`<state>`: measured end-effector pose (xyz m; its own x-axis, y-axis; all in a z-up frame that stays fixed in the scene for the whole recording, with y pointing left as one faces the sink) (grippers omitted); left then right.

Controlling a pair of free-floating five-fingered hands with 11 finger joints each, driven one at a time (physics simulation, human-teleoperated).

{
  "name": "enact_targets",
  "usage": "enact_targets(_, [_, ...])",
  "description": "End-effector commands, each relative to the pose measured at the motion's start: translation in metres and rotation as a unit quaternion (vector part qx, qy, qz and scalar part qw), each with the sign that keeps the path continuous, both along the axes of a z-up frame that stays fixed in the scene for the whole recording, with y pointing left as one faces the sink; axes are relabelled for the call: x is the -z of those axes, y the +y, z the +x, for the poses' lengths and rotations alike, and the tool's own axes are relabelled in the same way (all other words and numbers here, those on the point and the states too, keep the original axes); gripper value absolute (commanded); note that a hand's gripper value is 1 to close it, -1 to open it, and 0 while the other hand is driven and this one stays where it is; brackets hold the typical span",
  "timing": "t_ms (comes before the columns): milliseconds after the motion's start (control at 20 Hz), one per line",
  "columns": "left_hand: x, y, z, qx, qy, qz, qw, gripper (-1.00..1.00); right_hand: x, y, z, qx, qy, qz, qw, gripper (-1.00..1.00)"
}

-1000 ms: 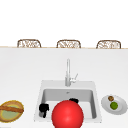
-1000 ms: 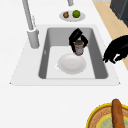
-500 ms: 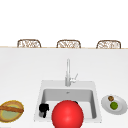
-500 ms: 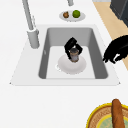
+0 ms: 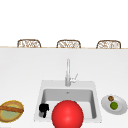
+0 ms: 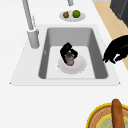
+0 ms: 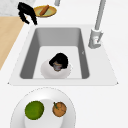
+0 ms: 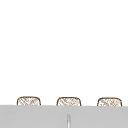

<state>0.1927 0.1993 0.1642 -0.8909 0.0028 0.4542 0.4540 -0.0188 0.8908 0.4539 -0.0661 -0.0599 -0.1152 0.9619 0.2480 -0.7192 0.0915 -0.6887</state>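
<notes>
Down in the sink (image 6: 32,75), on a white dish (image 6: 80,66) at the middle of the basin floor: a small brown cup (image 6: 69,60), upright, gripped from above by the right hand (image 6: 67,50), fingers curled close round its rim and sides. Same grip from the right side, cup (image 7: 57,66) mostly covered by the hand (image 7: 60,59). Over the sink's left front corner, in the air and well apart from the cup: the left hand (image 5: 43,109), fingers loosely bent, slightly spread and hanging downward, holding nothing and touching nothing. Seen from the front, low over the basin's near edge: a big red ball (image 5: 67,114). Behind the basin, on the rim: a tall faucet (image 6: 31,27). On the counter to the right: a plate (image 5: 122,106) with a lime (image 5: 114,105) and a small brown fruit (image 5: 110,98). On the counter to the left: a yellow-rimmed plate (image 5: 11,117) with a bread stick (image 5: 11,109) across it. Beyond the counter: three chair backs (image 5: 28,43).
</notes>
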Motion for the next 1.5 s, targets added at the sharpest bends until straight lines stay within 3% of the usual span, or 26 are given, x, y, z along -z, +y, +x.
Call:
enact_targets(0, [0.0,0.0,0.0,0.0,0.0,0.0,1.0,0.0,0.028,0.002,0.005,-0.003,0.003,-0.02,0.9998,1.0])
enact_targets(150, [0.0,0.0,0.0,0.0,0.0,0.0,1.0,0.0,0.021,0.002,0.018,0.013,0.013,-0.011,0.9998,1.0])
enact_targets(300, [0.0,0.0,0.0,0.0,0.0,0.0,1.0,0.0,0.005,0.003,0.013,-0.004,0.03,-0.005,0.9995,1.0])
enact_targets(350, [0.0,0.0,0.0,0.0,0.0,0.0,1.0,0.0,0.002,0.003,0.011,-0.002,0.033,-0.009,0.9994,-1.0])
enact_targets(400, [0.0,0.0,0.0,0.0,0.0,0.0,1.0,0.0,-0.004,0.003,0.009,-0.007,0.028,-0.022,0.9994,-1.0])
enact_targets(500, [0.0,0.0,0.0,0.0,0.0,0.0,1.0,0.0,-0.016,-0.006,0.007,0.002,-0.002,-0.023,0.9997,-1.0])
enact_targets(600, [0.0,0.0,0.0,0.0,0.0,0.0,1.0,0.0,-0.029,-0.005,0.011,0.004,-0.009,-0.024,0.9997,-1.0])
enact_targets(1000, [0.0,0.0,0.0,0.0,0.0,0.0,1.0,0.0,-0.072,-0.024,0.016,-0.011,0.001,-0.02,0.9997,-1.0])
enact_targets(1300, [0.0,0.0,0.0,0.0,0.0,0.0,1.0,0.0,-0.083,-0.05,0.029,-0.023,0.011,0.001,0.9997,-1.0])
enact_targets(1450, [0.0,0.0,0.0,0.0,0.0,0.0,1.0,0.0,-0.08,-0.042,0.033,-0.021,0.018,-0.006,0.9996,-1.0])
